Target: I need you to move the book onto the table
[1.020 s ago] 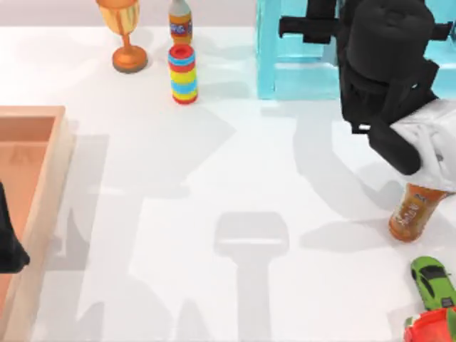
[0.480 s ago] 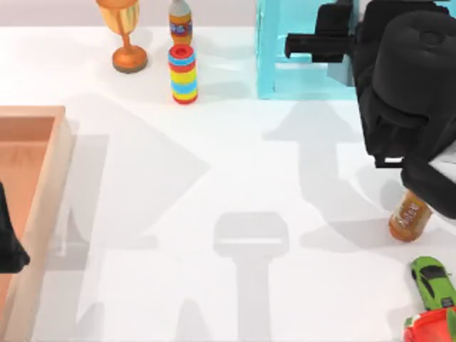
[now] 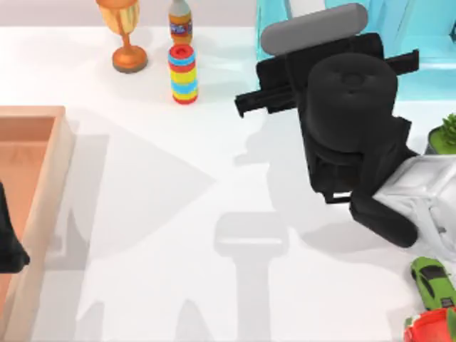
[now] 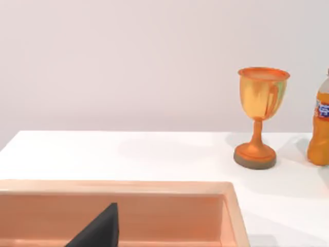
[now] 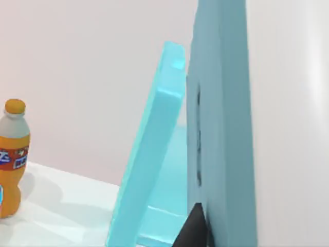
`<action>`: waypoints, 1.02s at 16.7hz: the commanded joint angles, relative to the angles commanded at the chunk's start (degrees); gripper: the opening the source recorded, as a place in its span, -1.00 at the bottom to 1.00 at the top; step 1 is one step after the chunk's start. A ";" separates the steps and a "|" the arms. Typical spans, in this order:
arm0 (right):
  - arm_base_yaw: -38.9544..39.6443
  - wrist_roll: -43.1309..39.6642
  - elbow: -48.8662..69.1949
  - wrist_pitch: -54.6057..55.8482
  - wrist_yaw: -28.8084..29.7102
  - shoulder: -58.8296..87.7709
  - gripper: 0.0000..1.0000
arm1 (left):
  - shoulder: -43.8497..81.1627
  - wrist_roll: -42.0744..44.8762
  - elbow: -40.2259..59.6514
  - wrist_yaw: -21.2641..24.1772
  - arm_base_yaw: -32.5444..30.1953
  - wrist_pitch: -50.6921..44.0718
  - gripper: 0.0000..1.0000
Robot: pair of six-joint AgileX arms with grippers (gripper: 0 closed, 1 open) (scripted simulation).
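The book [image 3: 313, 27] shows its pale edge from above, raised over the far right of the table [image 3: 178, 214] in front of the turquoise shelf unit [image 3: 269, 68]. My right gripper [image 3: 313, 46] is shut on it from the near side. In the right wrist view the book's light-blue cover [image 5: 218, 128] stands upright and close, pressed against one dark finger [image 5: 193, 229]. My left gripper [image 3: 7, 246] is parked open at the table's left edge, over the wooden box [image 3: 32, 178].
A golden goblet [image 3: 125, 35], an orange bottle [image 3: 180, 21] and a striped ring stack [image 3: 183, 73] stand at the back. A green toy car [image 3: 432, 281], a red object [image 3: 431, 331] and a small plant [image 3: 445, 132] sit along the right edge.
My right arm has swung left and towards the table's middle, away from the shelf, and the book's pale edge now shows at its gripper. It now covers the right-hand orange bottle. The left arm has not moved.
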 joint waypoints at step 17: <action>24.46 -51.13 -0.56 -5.59 9.76 15.84 -1.00 | 0.00 0.00 0.00 0.00 0.00 0.00 1.00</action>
